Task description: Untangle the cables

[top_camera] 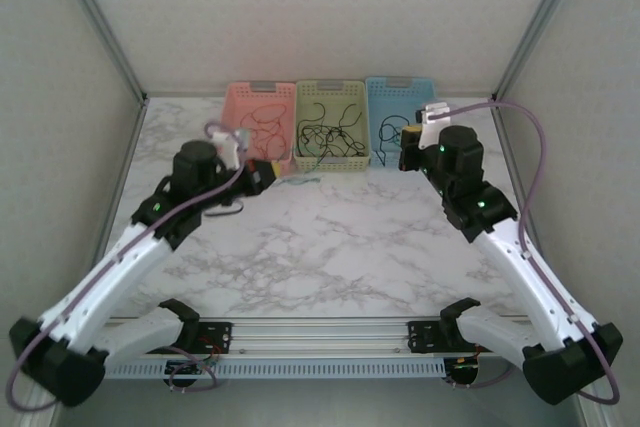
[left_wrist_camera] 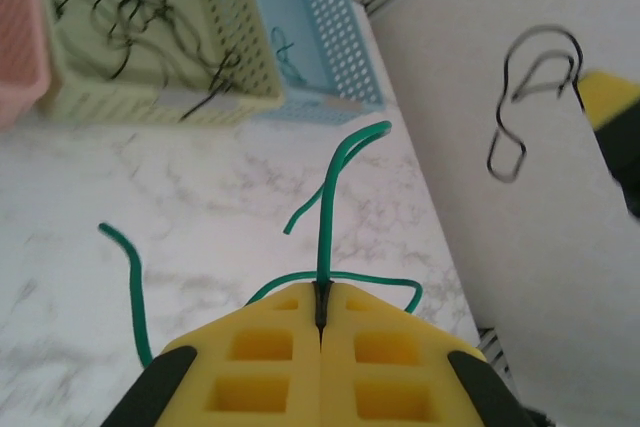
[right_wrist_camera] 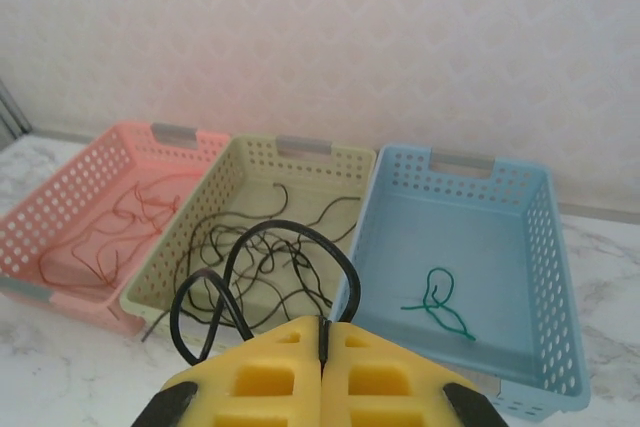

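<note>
So, left fingers point(left_wrist_camera: 312, 307) are clamped on a green cable point(left_wrist_camera: 325, 207) over the surface point(left_wrist_camera: 150, 177); the blue basket point(left_wrist_camera: 320, 37) lies ahead-right. Right fingers point(right_wrist_camera: 315, 332) pinch a black cable point(right_wrist_camera: 290, 237), with the yellow-green basket point(right_wrist_camera: 330, 159) ahead-left.

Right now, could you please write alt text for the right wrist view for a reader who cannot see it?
The right fingers, yellow and shut, pinch a looping black cable. Beyond, on the marble table, stand three baskets: the pink basket holds red-orange cables, the yellow-green basket black cables, the blue basket one green cable.
</note>
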